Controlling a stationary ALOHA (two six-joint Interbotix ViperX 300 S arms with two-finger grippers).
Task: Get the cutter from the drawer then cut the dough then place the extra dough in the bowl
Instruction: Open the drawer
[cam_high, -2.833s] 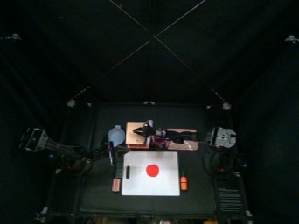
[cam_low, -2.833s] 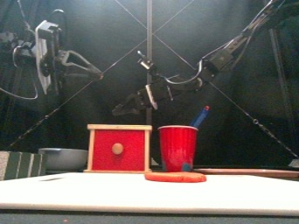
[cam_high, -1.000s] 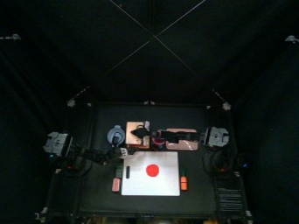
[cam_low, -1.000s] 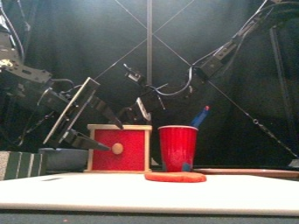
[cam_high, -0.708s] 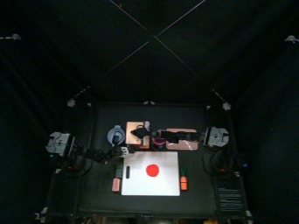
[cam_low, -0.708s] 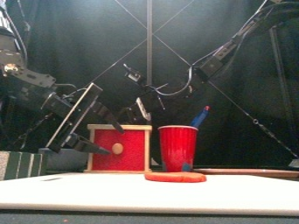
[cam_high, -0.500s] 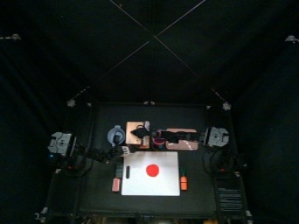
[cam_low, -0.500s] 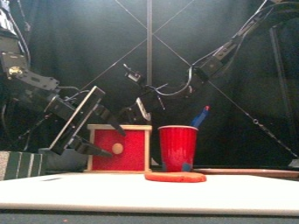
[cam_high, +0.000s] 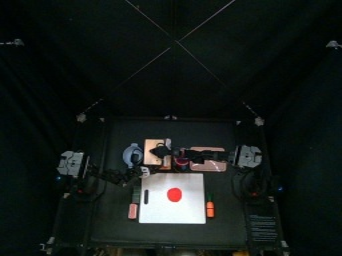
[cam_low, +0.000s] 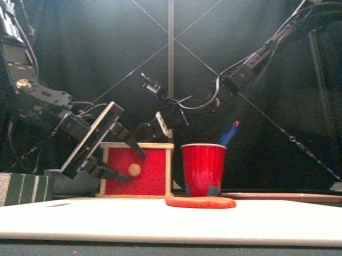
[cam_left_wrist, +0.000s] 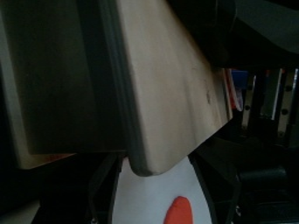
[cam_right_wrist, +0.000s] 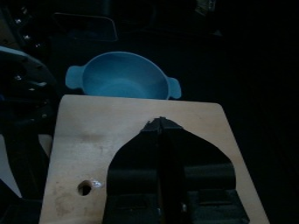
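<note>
The pale wooden box (cam_high: 158, 150) stands behind the white board (cam_high: 174, 205); its red drawer front (cam_low: 139, 160) with a round knob (cam_low: 134, 170) is closed. A flat red dough disc (cam_high: 174, 194) (cam_low: 201, 201) lies on the board. My left gripper (cam_low: 120, 158) (cam_high: 142, 173) hangs open, tilted, just in front of the drawer, its lower finger near the knob. In the left wrist view the box's side (cam_left_wrist: 152, 79) fills the picture. My right gripper (cam_right_wrist: 158, 127) (cam_low: 162, 122) is shut, its tips on the box top (cam_right_wrist: 105, 149). The blue-grey bowl (cam_high: 131, 153) (cam_right_wrist: 122, 77) sits left of the box. No cutter shows.
A red cup (cam_low: 205, 168) holding a blue toy knife (cam_low: 230, 132) stands right of the box. Dark green blocks (cam_low: 20, 188) lie at the far left. Small orange-red pieces (cam_high: 131, 211) (cam_high: 210, 208) lie at the board's left and right edges.
My left arm has come down from high on the left and edged toward the drawer front, jaws staying open. The right arm has come down onto the box top.
</note>
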